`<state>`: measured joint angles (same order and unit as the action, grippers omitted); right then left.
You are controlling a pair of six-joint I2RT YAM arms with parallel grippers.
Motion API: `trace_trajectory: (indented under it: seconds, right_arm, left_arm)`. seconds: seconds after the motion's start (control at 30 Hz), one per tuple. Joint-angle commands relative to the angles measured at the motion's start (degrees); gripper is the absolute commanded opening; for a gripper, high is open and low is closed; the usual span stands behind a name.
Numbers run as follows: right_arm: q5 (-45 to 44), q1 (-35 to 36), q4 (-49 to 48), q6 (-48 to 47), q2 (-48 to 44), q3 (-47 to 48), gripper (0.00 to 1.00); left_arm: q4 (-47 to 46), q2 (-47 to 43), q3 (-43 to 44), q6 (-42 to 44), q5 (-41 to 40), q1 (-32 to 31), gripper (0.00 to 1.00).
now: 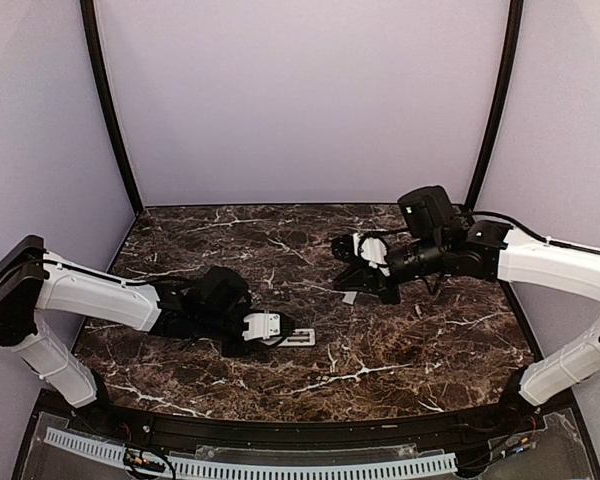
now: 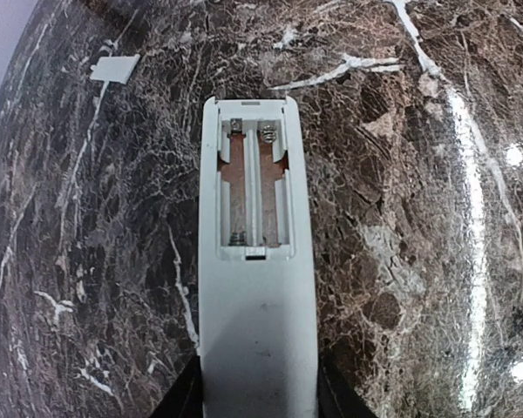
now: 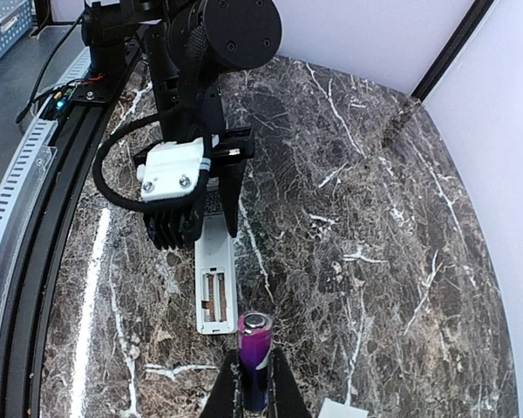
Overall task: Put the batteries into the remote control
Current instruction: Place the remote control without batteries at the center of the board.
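- Your left jaws pinch the remote control by its two long sides near one end. In the left wrist view a dark fingertip shows on each side of the white body, at the bottom edge.
- The remote control lies flat on the desk with its back side up. From the top camera it sits left of the middle, towards the near edge.
- Its battery compartment stands open at the end away from the left jaws. You see two bare slots side by side, with a brown floor and small coil springs at the ends.
- The battery cover, a small flat white piece, lies on the desk well apart from the remote. It is beyond the open end and off to the left in the left wrist view.
- Your right jaws are pressed together on a purple battery. It sticks out from between the fingers, with its silver end cap pointing towards the remote.
- In the right wrist view the battery's tip sits just short of the remote's open end and does not touch it.
- From the top camera the right jaws hang over the desk, to the right of the remote and farther back.
- You cannot tell from these views how high the battery is above the desk.
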<state>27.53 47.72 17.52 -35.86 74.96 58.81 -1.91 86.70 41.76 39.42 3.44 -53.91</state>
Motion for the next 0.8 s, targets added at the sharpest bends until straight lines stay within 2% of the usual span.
trace_trajectory:
  seconds: [0.0,0.13,0.33,0.4,0.43,0.57,0.77]
  right_arm:
    - [1.3,0.4,5.7,2.5,4.3,3.5,0.00]
    - [0.4,0.4,6.9,6.2,8.1,4.3,0.00]
    - [-2.8,0.4,9.9,8.3,12.2,7.0,0.00]
    - [-3.5,0.4,10.7,8.3,13.1,7.5,0.00]
    - [-3.9,0.4,11.1,8.3,13.4,7.7,0.00]
    - [-6.1,0.4,12.9,7.8,14.9,8.6,0.00]
    - [-7.7,0.4,14.7,7.6,18.5,11.0,0.00]
  left_arm:
    - [6.3,4.7,2.8,-5.2,-0.2,-0.4,0.00]
    - [8.2,7.4,4.5,-4.7,-0.3,-0.9,0.00]
    - [11.8,9.7,6.3,-3.7,0.9,-1.0,0.11]
    - [12.9,10.2,6.4,-3.1,1.5,-1.0,0.20]
    - [13.1,10.2,6.5,-3.0,1.6,-1.0,0.30]
    - [12.7,8.7,6.3,-3.7,1.7,-0.9,0.53]
    - [7.7,1.3,3.9,-5.7,0.4,-0.9,0.75]
